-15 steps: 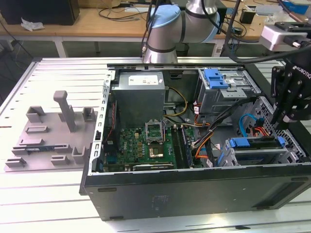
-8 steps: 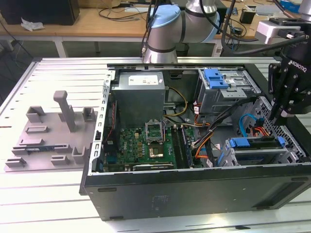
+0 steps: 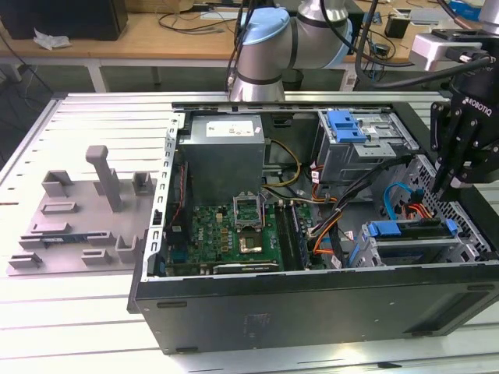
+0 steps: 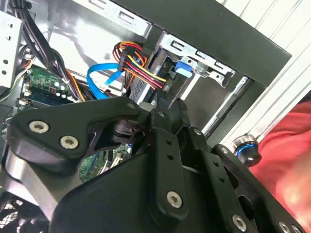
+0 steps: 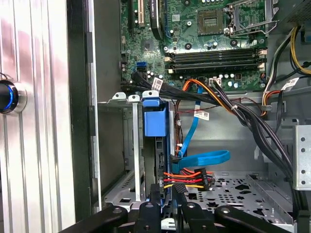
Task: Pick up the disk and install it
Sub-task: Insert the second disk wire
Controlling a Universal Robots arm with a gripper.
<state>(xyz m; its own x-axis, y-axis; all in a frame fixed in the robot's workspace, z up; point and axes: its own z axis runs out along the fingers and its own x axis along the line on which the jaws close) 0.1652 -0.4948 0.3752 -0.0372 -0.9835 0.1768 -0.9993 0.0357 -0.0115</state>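
Gripper (image 3: 451, 189) above case's right edge, finger state unclear, disk (image 3: 412, 231) seated in bay below.

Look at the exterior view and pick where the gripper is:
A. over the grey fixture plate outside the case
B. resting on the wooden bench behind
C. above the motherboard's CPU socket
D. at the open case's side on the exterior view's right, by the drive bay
D: the gripper hangs over the case's edge on the exterior view's right, just above the drive bay with its blue carrier.
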